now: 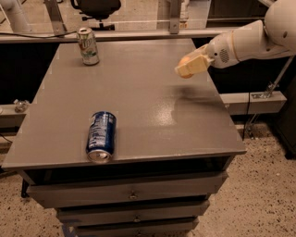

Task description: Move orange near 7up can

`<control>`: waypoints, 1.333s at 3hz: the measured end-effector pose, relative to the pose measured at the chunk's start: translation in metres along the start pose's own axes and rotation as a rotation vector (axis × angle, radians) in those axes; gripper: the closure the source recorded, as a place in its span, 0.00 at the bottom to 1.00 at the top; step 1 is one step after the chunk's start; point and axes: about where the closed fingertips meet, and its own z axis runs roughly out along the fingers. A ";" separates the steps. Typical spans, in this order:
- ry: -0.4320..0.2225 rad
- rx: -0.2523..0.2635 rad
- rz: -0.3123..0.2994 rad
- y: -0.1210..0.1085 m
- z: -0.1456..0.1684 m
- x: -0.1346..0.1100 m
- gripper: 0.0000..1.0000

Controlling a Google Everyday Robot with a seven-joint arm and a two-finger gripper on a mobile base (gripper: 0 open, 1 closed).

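The 7up can (88, 45), green and white with a silver top, stands upright at the table's far left corner. My gripper (189, 67) hangs above the right side of the grey table (138, 88), reaching in from the right on a white arm. It is shut on the orange (185, 60). Only slivers of the orange's skin show between the cream fingers (196, 65). The orange is lifted off the table, with its shadow below it. It is far to the right of the 7up can.
A blue can (101, 135) lies on its side near the table's front left edge. The table has drawers (132, 194) below its front. A rail and an office chair (97, 8) stand behind the table.
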 end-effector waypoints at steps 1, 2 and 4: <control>-0.009 -0.030 -0.016 0.012 0.008 -0.003 1.00; -0.068 -0.084 -0.056 0.049 0.020 -0.021 1.00; -0.178 -0.163 -0.131 0.112 0.068 -0.064 1.00</control>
